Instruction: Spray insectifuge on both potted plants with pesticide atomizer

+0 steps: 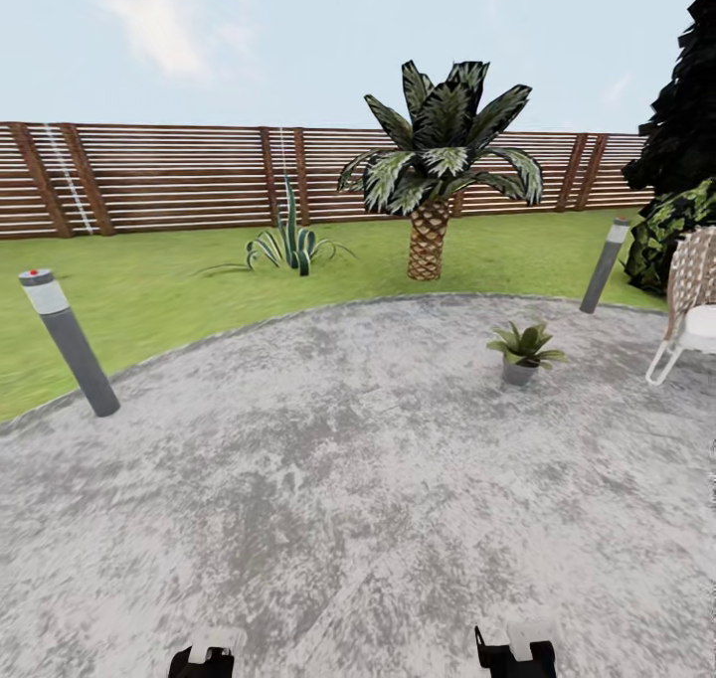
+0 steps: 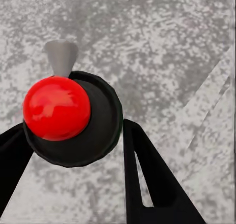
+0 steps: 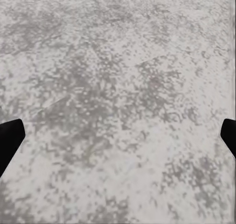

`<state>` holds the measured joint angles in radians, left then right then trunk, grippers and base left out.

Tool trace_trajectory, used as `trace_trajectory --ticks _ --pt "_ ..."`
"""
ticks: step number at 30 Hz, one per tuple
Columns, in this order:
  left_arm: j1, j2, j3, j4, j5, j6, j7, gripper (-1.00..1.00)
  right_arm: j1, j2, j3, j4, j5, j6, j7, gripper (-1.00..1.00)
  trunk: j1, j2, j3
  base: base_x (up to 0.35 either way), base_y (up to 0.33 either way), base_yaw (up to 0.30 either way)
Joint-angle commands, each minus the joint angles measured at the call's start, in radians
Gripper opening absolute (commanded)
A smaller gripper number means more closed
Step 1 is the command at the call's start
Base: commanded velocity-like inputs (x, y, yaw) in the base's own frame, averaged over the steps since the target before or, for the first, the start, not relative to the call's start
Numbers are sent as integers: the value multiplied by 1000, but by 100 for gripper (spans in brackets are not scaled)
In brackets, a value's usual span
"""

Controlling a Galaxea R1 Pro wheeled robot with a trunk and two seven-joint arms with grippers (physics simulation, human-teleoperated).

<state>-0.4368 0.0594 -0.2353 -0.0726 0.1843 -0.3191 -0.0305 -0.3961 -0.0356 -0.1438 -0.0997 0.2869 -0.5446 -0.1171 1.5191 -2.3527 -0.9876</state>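
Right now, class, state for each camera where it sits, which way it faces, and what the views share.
Head view: on the head, facing forward and down over the patio to a potted plant and the fence; left gripper and right gripper at the bottom edge.
Left wrist view: faces down at paving; fingers around the atomizer.
Right wrist view: faces down at paving; fingers wide apart.
Shared: all show the patio.

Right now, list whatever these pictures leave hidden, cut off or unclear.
- Head view: left end effector and right end effector, cut off by the bottom edge.
- Head view: wicker chair, cut off by the right edge.
- Left wrist view: red-topped object; its own black disc hides its body, and whether it is gripped is unclear.
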Motion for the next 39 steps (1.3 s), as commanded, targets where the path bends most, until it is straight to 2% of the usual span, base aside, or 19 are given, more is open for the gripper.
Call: trace_trajectory --ticks 1,18,31,39 --pt "0 0 -7 0 10 -3 -3 -100 -1 0 -7 2 11 -3 -4 100 0 0 -1 334 0 -257" --pt "0 0 -7 0 10 -3 -3 -100 -1 0 -7 2 11 -3 -4 100 0 0 -1 334 0 -259" --pt "0 0 -7 0 10 -3 -3 -100 0 -5 -7 2 12 -3 -2 100 0 0 -1 334 0 -20" --pt "0 -1 -7 0 10 -3 -3 -100 -1 0 -7 2 11 -3 -3 100 0 0 -1 334 0 -3"
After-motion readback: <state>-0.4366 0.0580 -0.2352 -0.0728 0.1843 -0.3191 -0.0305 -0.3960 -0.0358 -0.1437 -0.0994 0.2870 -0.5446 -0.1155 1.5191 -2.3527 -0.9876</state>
